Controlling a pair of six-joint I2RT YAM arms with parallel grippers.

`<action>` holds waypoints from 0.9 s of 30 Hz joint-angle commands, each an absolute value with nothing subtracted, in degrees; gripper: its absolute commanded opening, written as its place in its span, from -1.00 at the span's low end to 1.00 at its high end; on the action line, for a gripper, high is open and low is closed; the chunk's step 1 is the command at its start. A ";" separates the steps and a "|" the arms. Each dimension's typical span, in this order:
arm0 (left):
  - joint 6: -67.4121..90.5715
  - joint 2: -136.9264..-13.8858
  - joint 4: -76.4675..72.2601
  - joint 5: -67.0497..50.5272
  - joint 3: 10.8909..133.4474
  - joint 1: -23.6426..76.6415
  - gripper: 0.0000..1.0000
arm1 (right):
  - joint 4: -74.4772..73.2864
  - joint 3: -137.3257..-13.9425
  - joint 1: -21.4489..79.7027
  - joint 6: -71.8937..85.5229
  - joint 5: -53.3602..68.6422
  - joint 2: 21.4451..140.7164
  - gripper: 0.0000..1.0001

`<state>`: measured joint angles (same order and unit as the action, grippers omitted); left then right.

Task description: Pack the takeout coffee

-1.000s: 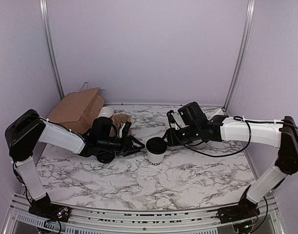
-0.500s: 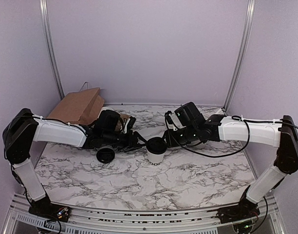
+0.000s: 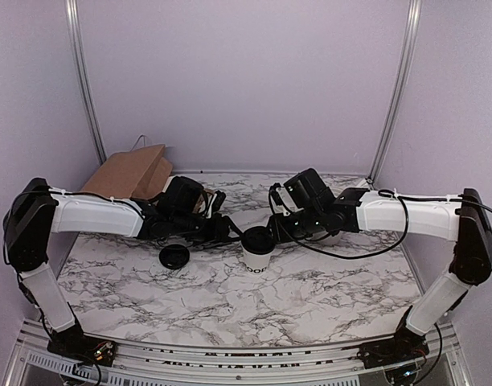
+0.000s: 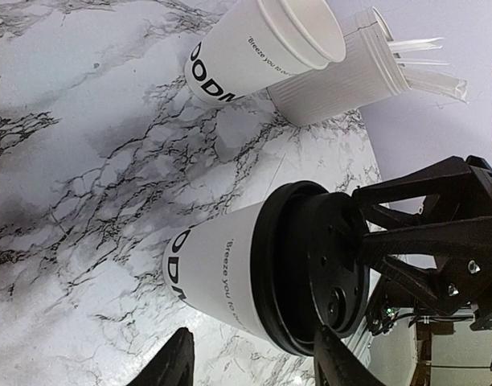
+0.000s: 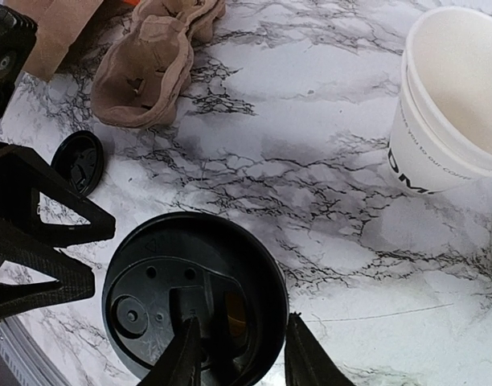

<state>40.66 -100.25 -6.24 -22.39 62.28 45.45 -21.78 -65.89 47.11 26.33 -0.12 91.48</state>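
1. One lidded cup stood upright mid-bench, between both arms.
2. Left end effector, spread, faced it from the left edge's side, just clear.
3. Right end effector, nearer, straddled the lid rim; pinching or not, unclear.

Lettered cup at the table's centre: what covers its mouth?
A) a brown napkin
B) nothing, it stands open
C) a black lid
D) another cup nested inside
C: a black lid sits on the cup, closing its rim, as both wrist views show.
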 commanded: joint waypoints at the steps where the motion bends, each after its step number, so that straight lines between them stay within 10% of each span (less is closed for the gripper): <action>1: 39.94 -99.12 -4.04 -22.06 64.83 46.09 0.02 | -22.76 -68.59 47.69 25.67 -1.32 91.93 -0.29; 27: 38.42 -103.09 4.42 -16.70 71.58 48.78 0.02 | -22.83 -69.07 50.01 25.68 -2.09 93.08 -0.29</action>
<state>39.42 -102.10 1.67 -18.26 69.91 48.38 -22.04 -66.83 49.56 26.24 -0.86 92.40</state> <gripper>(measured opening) 0.511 0.353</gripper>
